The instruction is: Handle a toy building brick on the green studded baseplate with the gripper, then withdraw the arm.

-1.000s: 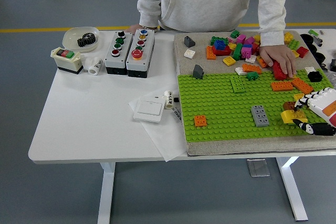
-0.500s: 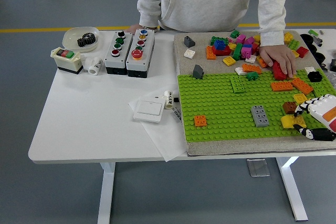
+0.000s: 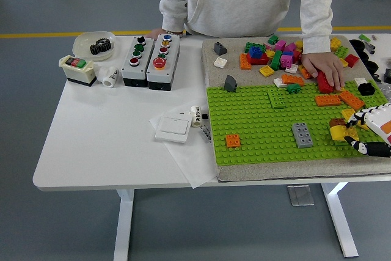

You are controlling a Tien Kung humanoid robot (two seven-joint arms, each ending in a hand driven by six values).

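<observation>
The green studded baseplate [image 3: 263, 120] lies on a beige mat on the right half of the table. My right hand [image 3: 361, 132] comes in from the right edge over the plate's right side, with white fingers [image 3: 366, 115] and black-tipped thumb curled around a yellow brick [image 3: 344, 133]. The yellow brick sits tilted right beside a brown brick [image 3: 336, 123]. A grey brick [image 3: 302, 134] and a small orange brick [image 3: 233, 140] stand further left on the plate. My left arm is out of view.
A person stands at the far side, one hand [image 3: 324, 65] resting on a red brick [image 3: 324, 82]. Several loose bricks [image 3: 272, 53] are piled behind the plate. Two button boxes [image 3: 149, 60], a white switch [image 3: 173, 128] and a bowl with a gear [image 3: 93, 44] occupy the left.
My right hand moved toward the plate's front edge, then back away from it. The yellow brick lay flat near the plate's front edge half a second ago and now sits higher and tilted, against the brown brick.
</observation>
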